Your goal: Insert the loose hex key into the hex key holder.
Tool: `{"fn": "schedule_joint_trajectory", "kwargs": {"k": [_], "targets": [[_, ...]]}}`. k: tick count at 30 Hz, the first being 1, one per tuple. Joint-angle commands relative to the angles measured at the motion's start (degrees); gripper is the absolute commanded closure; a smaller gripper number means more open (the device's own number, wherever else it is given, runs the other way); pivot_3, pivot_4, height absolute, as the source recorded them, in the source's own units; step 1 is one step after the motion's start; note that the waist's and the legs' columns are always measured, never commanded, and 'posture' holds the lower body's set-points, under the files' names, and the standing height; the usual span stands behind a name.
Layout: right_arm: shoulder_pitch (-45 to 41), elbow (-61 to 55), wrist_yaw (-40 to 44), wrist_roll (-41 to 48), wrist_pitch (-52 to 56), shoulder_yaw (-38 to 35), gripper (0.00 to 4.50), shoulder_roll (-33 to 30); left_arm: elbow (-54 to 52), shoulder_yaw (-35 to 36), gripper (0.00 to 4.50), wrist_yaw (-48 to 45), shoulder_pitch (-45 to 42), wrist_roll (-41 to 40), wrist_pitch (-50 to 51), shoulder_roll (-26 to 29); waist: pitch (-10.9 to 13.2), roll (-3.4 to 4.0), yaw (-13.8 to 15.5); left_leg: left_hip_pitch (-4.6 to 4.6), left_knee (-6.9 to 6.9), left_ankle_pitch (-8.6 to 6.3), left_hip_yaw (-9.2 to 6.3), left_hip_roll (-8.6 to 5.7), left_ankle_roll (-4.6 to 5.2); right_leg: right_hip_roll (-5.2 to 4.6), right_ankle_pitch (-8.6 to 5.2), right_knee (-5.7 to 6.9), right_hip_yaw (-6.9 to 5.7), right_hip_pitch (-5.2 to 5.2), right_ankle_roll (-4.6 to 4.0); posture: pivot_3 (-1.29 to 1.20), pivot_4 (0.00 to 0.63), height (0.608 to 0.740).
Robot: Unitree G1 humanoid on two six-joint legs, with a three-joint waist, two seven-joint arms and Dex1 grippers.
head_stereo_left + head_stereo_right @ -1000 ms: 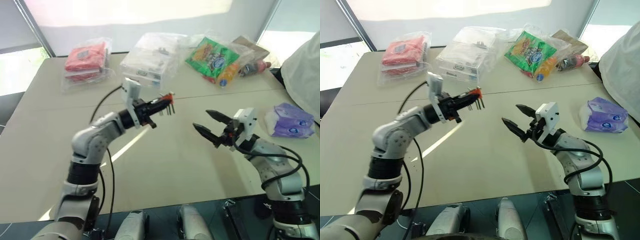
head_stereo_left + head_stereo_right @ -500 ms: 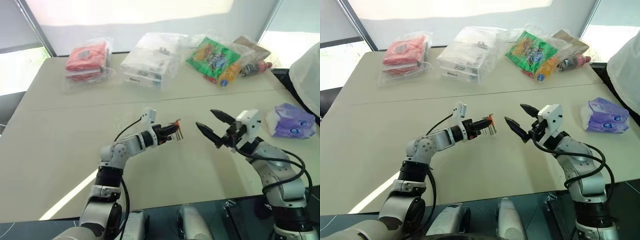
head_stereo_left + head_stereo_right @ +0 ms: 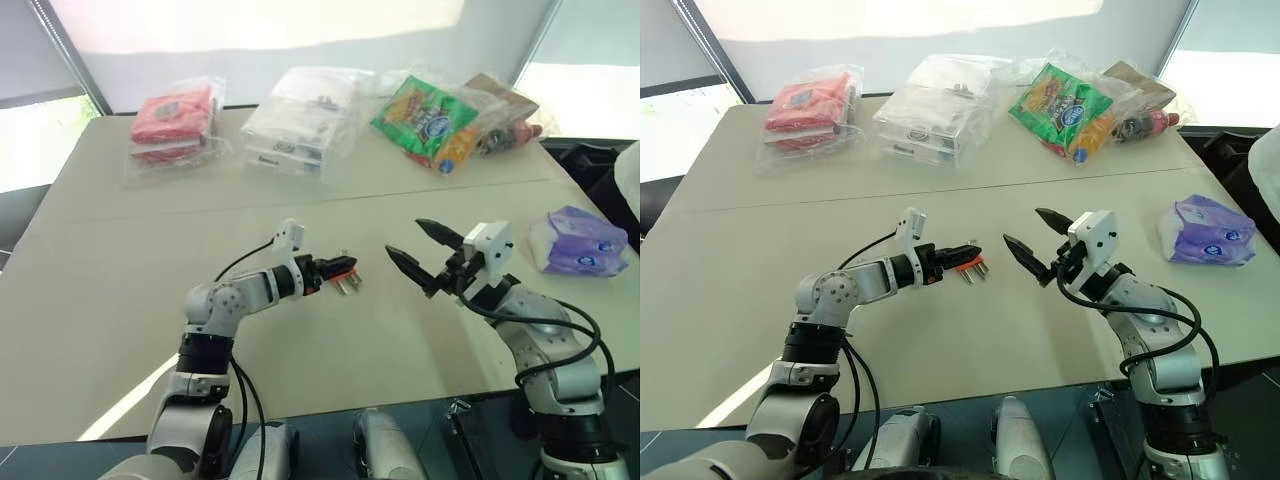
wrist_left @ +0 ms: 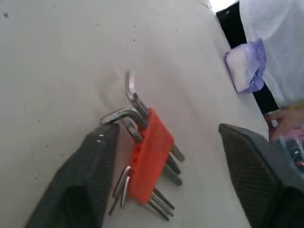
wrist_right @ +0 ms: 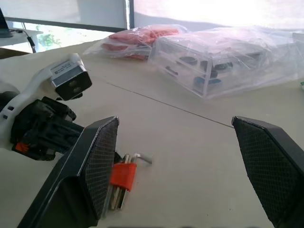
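both pincers stand wide and empty: left pincer (image 3: 340,268) straddles the hex key holder (image 4: 151,159), lying flat on the counter (image 3: 120,250), apparently finished; right pincer (image 3: 420,250) hovers beside; beyond the holder, clear boxes (image 3: 295,125).

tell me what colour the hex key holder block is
Red-orange; the hex key holder shows best in the left wrist view, lying on the table.
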Motion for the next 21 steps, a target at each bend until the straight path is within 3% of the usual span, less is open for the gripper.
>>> {"fn": "schedule_joint_trajectory", "kwargs": {"k": [1,5,9,17,21], "targets": [[-1.99,-0.03,2.09,0.07,-0.79,-0.18,0.56,-1.62,-2.29,-2.84,0.03,-1.40,0.39,7.08,-4.99,6.61,0.00,0.01,-0.20,0.01,0.00,0.00,0.00,0.00,0.00,0.00,0.00,0.00,0.00,0.00,0.00,0.00,0.150,0.740],[-3.72,1.06,7.61,0.48,0.46,0.59,0.56,-6.18,-6.43,-9.95,0.03,-8.23,0.51,15.37,-16.40,14.67,0.00,0.03,-0.02,0.01,-0.06,0.01,0.03,0.02,-0.02,0.04,0.00,0.01,0.02,-0.04,-0.01,0.00,0.150,0.740],[-5.87,2.51,14.83,0.52,2.04,1.83,0.56,-12.67,-9.34,-11.19,0.03,-13.93,-0.32,18.18,-21.90,19.77,0.02,0.01,0.63,-0.13,-0.01,0.01,0.00,-0.04,-0.01,-0.06,0.00,-0.13,-0.01,-0.04,0.00,0.00,0.150,0.740],[-15.53,9.08,31.04,-2.31,1.96,5.90,0.56,-26.45,-21.06,-7.81,0.03,-30.87,4.27,13.81,-22.75,34.66,0.06,0.03,0.72,-0.11,-0.03,-0.16,0.04,0.02,0.28,-0.07,0.00,-0.16,0.00,-0.05,0.00,0.00,0.150,0.740],[-17.33,10.03,35.53,-3.41,0.94,7.45,0.56,-29.37,-24.55,-5.48,0.03,-33.71,6.80,11.07,-21.07,38.27,0.07,0.03,0.75,-0.13,-0.03,-0.19,0.03,0.04,0.33,-0.11,-0.01,-0.18,-0.01,-0.04,-0.01,0.00,0.150,0.740]]}}
